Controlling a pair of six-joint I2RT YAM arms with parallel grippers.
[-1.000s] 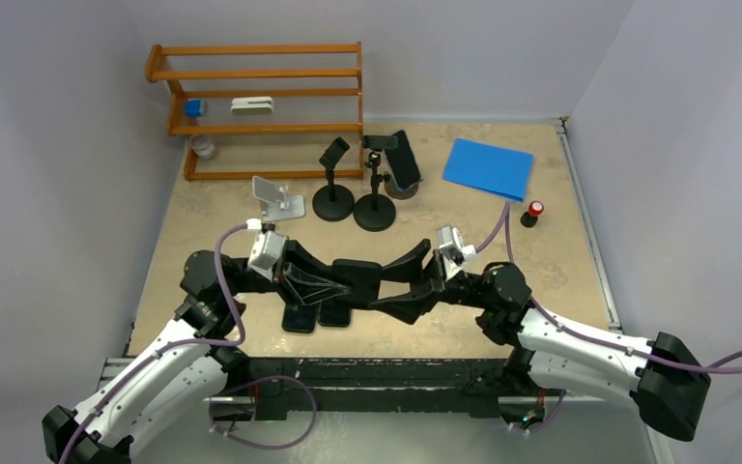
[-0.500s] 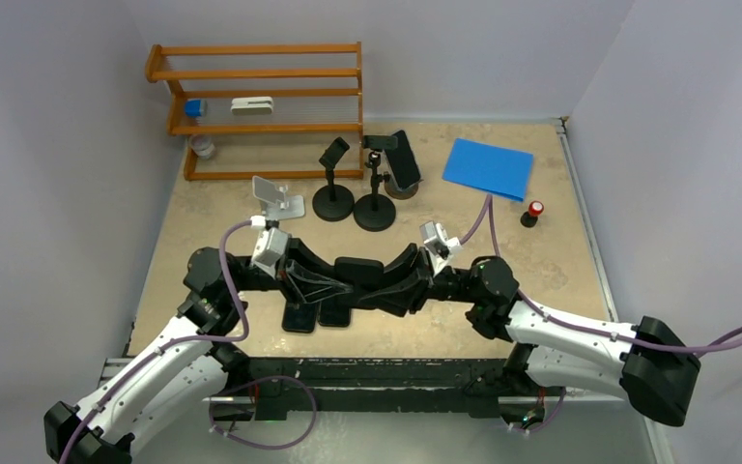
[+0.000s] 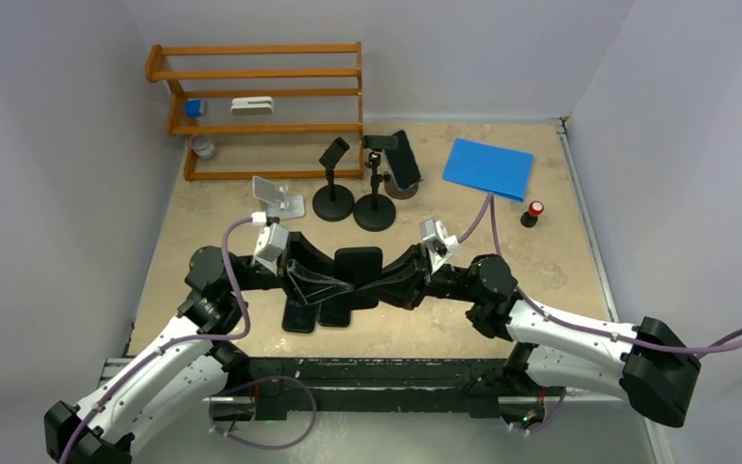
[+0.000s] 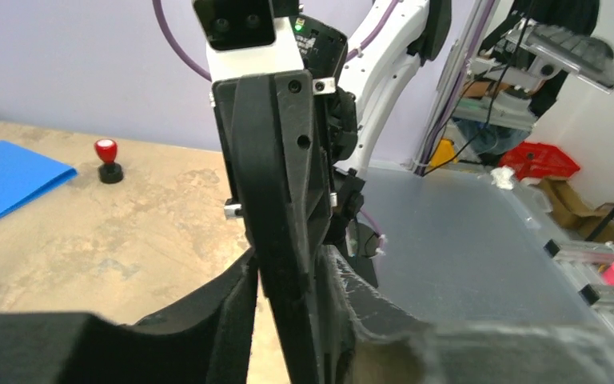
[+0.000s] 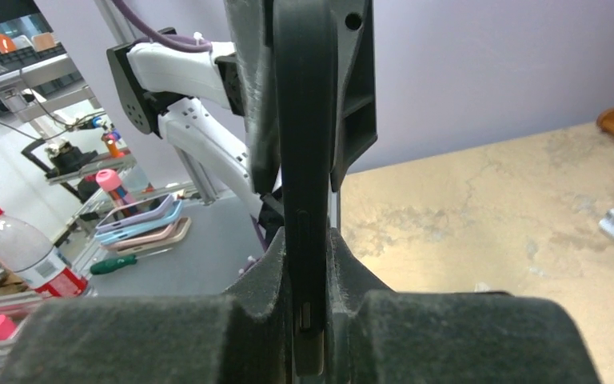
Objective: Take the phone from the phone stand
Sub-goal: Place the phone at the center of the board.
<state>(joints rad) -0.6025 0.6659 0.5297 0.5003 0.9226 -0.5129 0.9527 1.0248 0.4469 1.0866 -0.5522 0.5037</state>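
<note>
A black phone (image 3: 358, 274) hangs above the middle of the table, held edge-on between both arms. My left gripper (image 3: 340, 287) is letting go of its left end; in the left wrist view the phone (image 4: 284, 216) stands upright between the fingers of the left gripper (image 4: 292, 276). My right gripper (image 3: 379, 286) is shut on the other end, its pads pressed on both faces of the phone (image 5: 307, 160) at the right gripper (image 5: 308, 244). At the back stand an empty silver phone stand (image 3: 281, 200) and two black pole stands (image 3: 333, 198) (image 3: 375, 206).
Two dark phones (image 3: 299, 317) (image 3: 335, 315) lie flat under the left gripper. Another phone (image 3: 405, 160) leans on a stand at the back. A blue folder (image 3: 489, 167), a red-topped stamp (image 3: 534, 212) and a wooden rack (image 3: 261, 106) stand farther back.
My right gripper has moved left to the phone and shut on it. The phone now sits at much the same height. The left arm has barely moved.
</note>
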